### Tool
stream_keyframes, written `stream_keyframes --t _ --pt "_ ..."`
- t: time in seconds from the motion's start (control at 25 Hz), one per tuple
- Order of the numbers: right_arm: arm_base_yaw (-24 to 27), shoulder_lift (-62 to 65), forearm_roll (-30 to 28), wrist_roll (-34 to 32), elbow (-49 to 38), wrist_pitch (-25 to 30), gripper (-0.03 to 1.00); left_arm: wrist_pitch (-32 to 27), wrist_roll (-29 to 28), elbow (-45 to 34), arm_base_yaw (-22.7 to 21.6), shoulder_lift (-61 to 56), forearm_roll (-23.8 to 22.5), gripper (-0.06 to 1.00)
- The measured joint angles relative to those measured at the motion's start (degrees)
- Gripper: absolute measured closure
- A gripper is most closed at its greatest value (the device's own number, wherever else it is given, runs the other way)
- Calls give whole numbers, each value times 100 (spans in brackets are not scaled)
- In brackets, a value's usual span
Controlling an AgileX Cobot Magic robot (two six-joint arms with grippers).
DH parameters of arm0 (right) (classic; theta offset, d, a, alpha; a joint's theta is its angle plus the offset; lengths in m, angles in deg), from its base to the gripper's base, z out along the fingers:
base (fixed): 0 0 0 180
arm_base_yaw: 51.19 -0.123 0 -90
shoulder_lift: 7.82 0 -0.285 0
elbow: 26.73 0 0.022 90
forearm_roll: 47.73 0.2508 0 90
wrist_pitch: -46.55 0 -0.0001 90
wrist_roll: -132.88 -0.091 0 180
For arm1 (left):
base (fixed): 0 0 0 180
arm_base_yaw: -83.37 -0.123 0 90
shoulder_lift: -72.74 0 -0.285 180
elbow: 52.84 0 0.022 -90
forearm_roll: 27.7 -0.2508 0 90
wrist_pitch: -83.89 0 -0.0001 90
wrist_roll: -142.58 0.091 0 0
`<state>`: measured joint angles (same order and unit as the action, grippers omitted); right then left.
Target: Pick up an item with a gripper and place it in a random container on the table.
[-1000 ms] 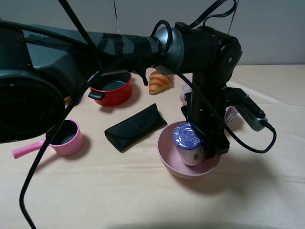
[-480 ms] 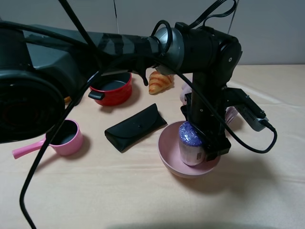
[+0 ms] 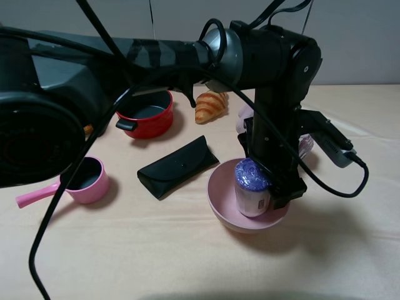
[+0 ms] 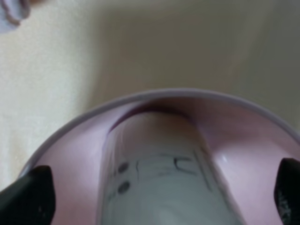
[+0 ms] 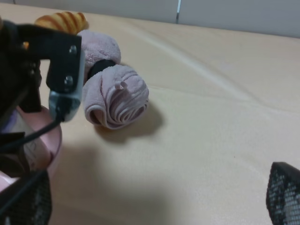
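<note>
Cylinder (image 3: 252, 189) stands in bowl (image 3: 216, 189); arm (image 3: 275, 125) hides part of rim.

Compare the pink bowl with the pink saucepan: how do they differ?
The pink bowl is wider than the pink saucepan. The bowl has no handle; the saucepan has a long one. The bowl holds the speckled cylinder; the saucepan is empty, with a dark inside. Both are round, pink and upright.

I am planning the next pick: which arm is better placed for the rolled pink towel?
Right. The right claw is open and faces the rolled pink towel; the left claw straddles the cylinder in the pink bowl.
</note>
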<state>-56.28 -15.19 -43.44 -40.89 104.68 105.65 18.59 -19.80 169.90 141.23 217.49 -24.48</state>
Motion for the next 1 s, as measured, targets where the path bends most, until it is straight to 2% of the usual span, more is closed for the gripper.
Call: stream_keyframes --t 0.08,0.24,0.72,0.84,1.0 --pt "0 0 0 0 0 0 27 -194 -13 237 0 0 -15 -4" --pt "0 0 0 0 0 0 27 -199 -18 632 0 -58 -44 -5" --pt "0 0 5 0 0 0 27 -209 -13 643 0 -975 -271 -5" --pt "0 0 5 0 0 0 27 -209 -2 473 0 -1274 -322 -5" --pt "0 0 5 0 0 0 27 -209 -131 -261 0 -1938 -515 -5"
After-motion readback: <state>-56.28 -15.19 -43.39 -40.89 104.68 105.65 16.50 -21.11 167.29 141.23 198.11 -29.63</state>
